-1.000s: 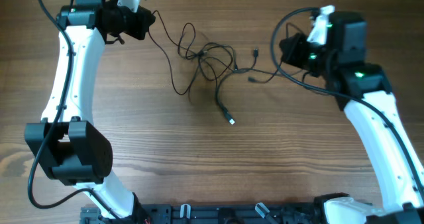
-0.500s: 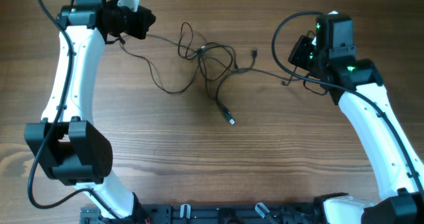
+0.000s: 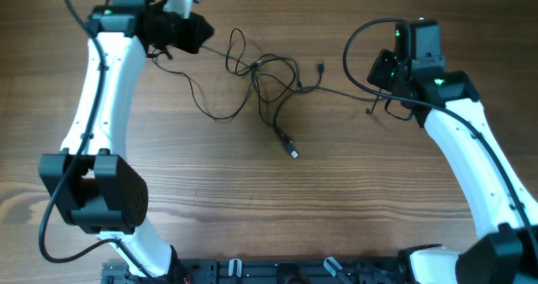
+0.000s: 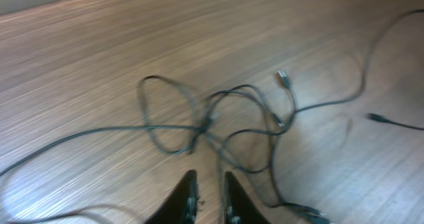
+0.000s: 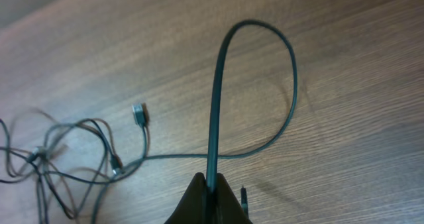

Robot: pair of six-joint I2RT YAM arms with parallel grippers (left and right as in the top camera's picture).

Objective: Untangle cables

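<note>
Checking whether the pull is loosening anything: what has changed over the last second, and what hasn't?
The left hand shifted slightly toward the tangle. The right hand, shut on a cable, turned and drew that strand straighter toward itself. The loose loop near the left hand spread leftward. The tangle's middle and the silver-tipped plug stayed put.

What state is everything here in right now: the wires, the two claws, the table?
cables: knotted together mid-table, with loose strands trailing outward.
silver-tipped plug: lying free on the wood, below the knot.
left gripper: jaws slightly apart, nothing clearly held.
right gripper: shut on one strand of the cables, which loops back toward the knot.
table: wooden, carrying the cables.
</note>
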